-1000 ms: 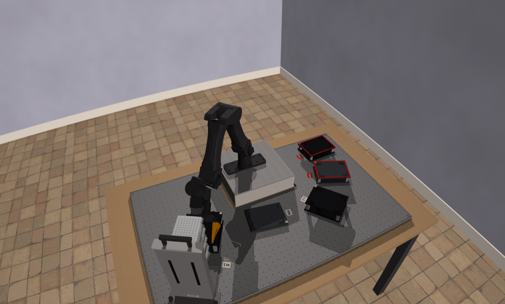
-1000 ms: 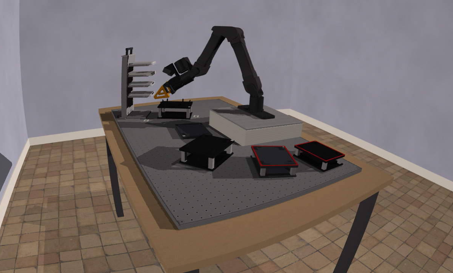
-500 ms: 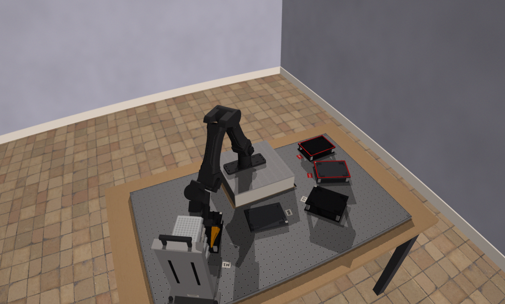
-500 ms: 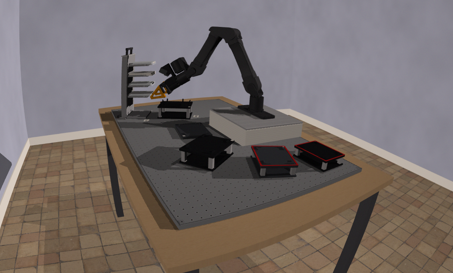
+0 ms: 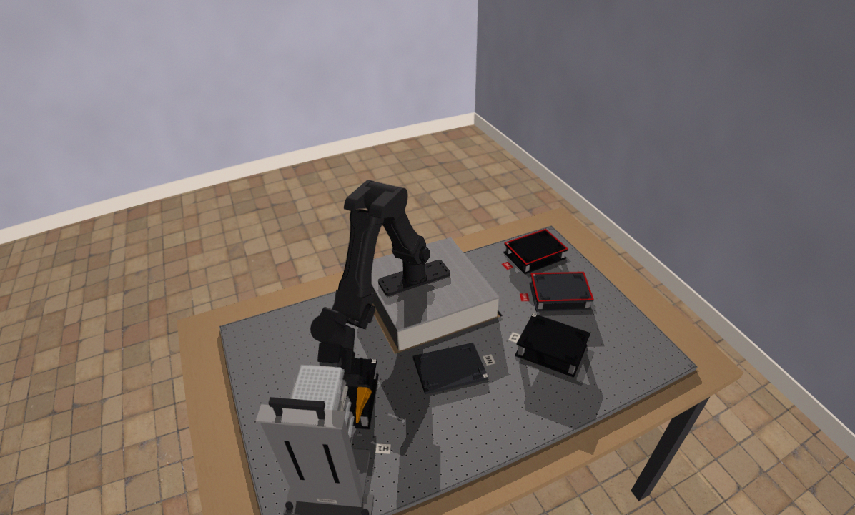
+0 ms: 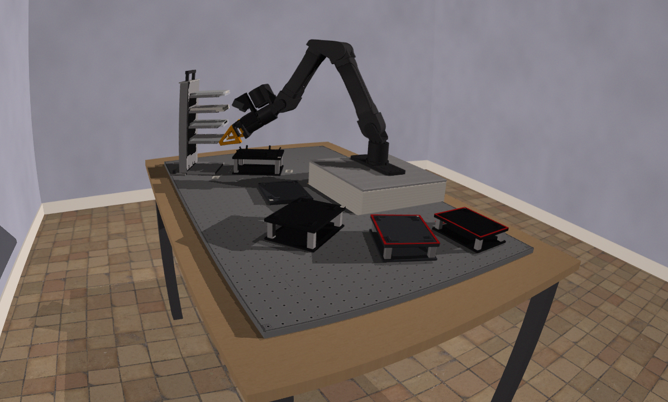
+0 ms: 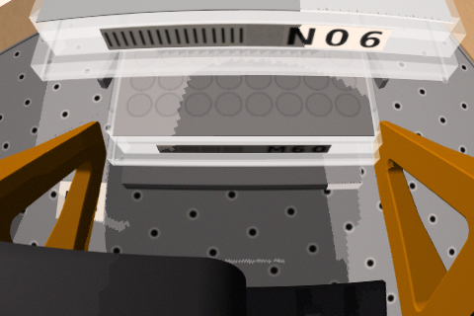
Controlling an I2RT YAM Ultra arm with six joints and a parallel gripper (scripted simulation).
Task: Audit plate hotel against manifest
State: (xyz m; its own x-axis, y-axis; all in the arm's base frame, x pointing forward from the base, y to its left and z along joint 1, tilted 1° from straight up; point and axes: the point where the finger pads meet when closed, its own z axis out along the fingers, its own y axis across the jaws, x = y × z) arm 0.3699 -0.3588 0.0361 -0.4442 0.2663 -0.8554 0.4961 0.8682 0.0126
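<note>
The plate hotel H1 (image 5: pixel 309 448) (image 6: pixel 184 124) stands at the deck's corner with a clear plate on each of its shelves. My gripper (image 5: pixel 361 403) (image 6: pixel 230 135) (image 7: pixel 239 136) is open, with nothing between its orange fingers, just in front of the lowest shelf. In the wrist view the lowest plate (image 7: pixel 244 106) (image 6: pixel 204 138) lies straight ahead between the fingertips; its front label is in shadow and hard to read. The plate one shelf above (image 7: pixel 244 0) (image 6: pixel 207 123) shows a barcode and "N06" at its front. Two more plates (image 6: pixel 209 107) (image 6: pixel 209 93) sit higher; their labels are not visible.
Two red-rimmed nests (image 5: pixel 535 247) (image 5: pixel 561 286) (image 6: pixel 402 229) (image 6: pixel 470 221) stand bare at the far end. A raised black nest (image 5: pixel 553 337) (image 6: pixel 304 215), a low flat nest (image 5: pixel 450 366) (image 6: pixel 282 190) and a nest beside the hotel (image 6: pixel 257 156) hold nothing. The arm's grey pedestal (image 5: pixel 443 300) (image 6: pixel 376 187) fills mid-deck.
</note>
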